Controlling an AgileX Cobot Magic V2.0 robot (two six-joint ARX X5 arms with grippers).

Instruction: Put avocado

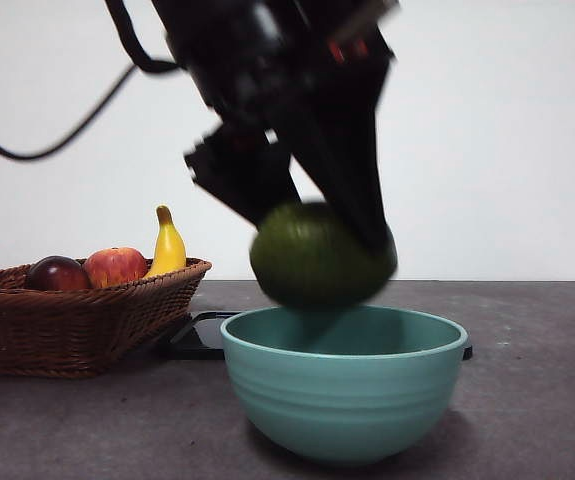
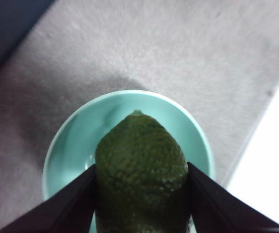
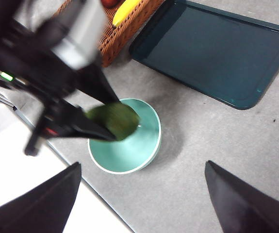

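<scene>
The left gripper is clamping the avocado between its two black jaws and holding it just above the teal bowl, over the bowl's open mouth. Judging by this, the pickup is done and the carry is nearly finished; lowering and releasing the fruit into the bowl are left. The right gripper is waiting well above the bowl with its jaws spread wide apart, holding nothing. Beside the bowl, a wicker basket is holding a dark red fruit, a red apple and a banana. A dark tray is lying on the surface behind the bowl. The arm is blurring in the front view, and the avocado's lower end is hiding between the jaws in the left wrist view.
</scene>
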